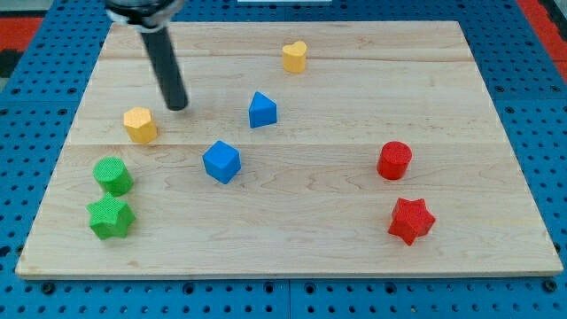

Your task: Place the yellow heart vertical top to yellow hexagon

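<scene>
The yellow heart (295,56) sits near the tabletop's (496,239) top edge, well apart from the yellow hexagon (140,124); my tip (178,105), just right of the hexagon, carries no pincer; sweeping leftward could knock the hexagon, and an off-centre push may spin the heart toward the blue block (262,111).

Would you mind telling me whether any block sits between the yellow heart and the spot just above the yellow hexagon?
Nothing visible does. The yellow heart has bare board leftward to above the yellow hexagon; only my tip stands there, and the blue blocks lie lower.
</scene>
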